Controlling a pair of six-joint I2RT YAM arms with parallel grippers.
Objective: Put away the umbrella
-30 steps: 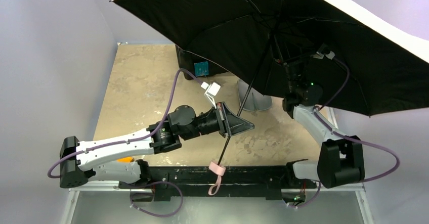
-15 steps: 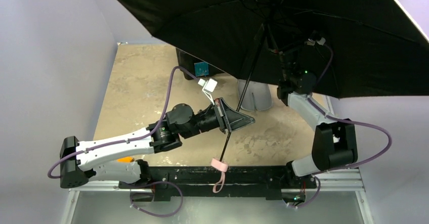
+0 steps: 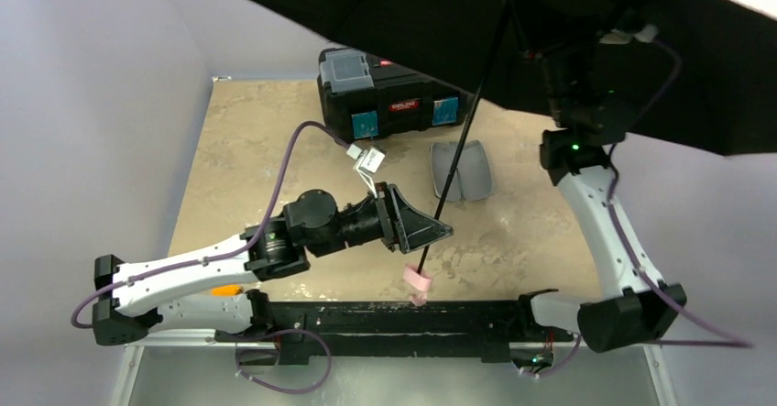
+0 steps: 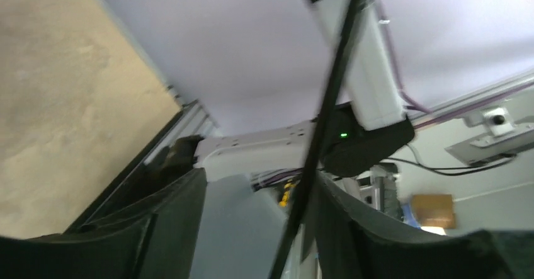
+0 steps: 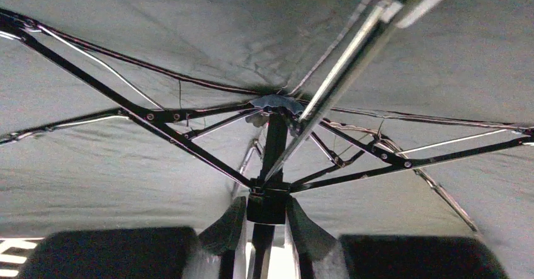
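Note:
The umbrella (image 3: 431, 21) is open, and its black underside fills the top of the overhead view. Its thin shaft (image 3: 463, 140) slants down to the pink strap (image 3: 418, 279) near the table's front edge. My left gripper (image 3: 431, 232) is open. The shaft (image 4: 315, 159) runs between its fingers, close to the right one, and is not clamped. My right gripper (image 3: 554, 62) is raised under the canopy. In the right wrist view it (image 5: 267, 211) is shut on the black sliding collar (image 5: 267, 202) where the ribs (image 5: 157, 116) meet.
A black toolbox (image 3: 389, 94) stands at the back of the beige table (image 3: 247, 149). A small grey case (image 3: 461, 171) lies in front of it, behind the shaft. Pale walls close in on the left and back. The right arm (image 4: 371, 90) crosses the left wrist view.
My left gripper has opened and let go of the shaft. My right gripper has closed on the sliding collar and the right arm has risen, carrying the canopy up and to the right.

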